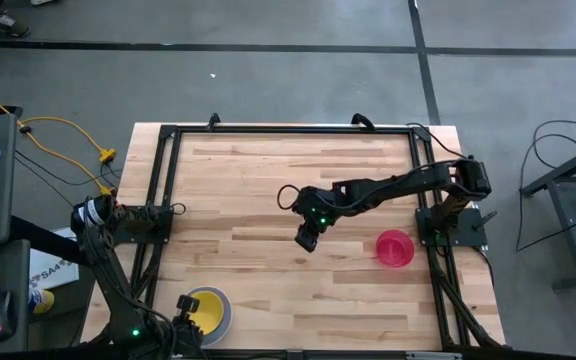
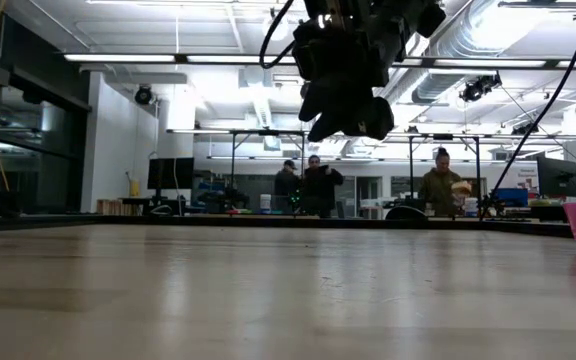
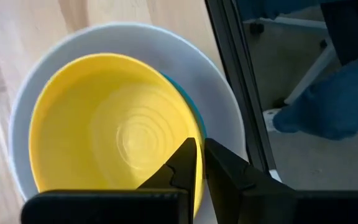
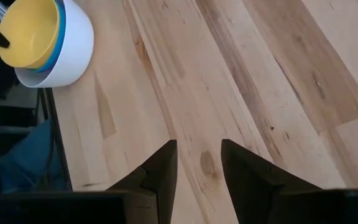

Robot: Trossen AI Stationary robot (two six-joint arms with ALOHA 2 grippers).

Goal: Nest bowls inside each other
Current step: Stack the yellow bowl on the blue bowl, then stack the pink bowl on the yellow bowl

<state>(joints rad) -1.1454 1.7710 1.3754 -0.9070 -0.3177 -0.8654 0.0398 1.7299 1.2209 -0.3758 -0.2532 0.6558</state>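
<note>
Left wrist view looks down past the left gripper (image 3: 201, 163), jaws parted by only a narrow slit over the yellow bowl (image 3: 104, 118), gripping its rim. That bowl sits in a blue bowl (image 3: 194, 112) inside the white bowl (image 3: 229, 106) at the table's (image 1: 268, 200) near-left edge. Mid-table, the right gripper (image 4: 197, 158) hovers open and empty; the pink bowl (image 1: 395, 248) stands alone beside it.

white bowl (image 1: 219, 312): larger, upright, near edge of table, left of centre | yellow bowl (image 1: 204, 305): nested upright in the white one, tilted slightly | blue bowl (image 3: 192, 111): only a sliver of rim shows between yellow and white | red-pink bowl (image 1: 395, 248): upright, alone, at the right side, well apart from the stack
</note>
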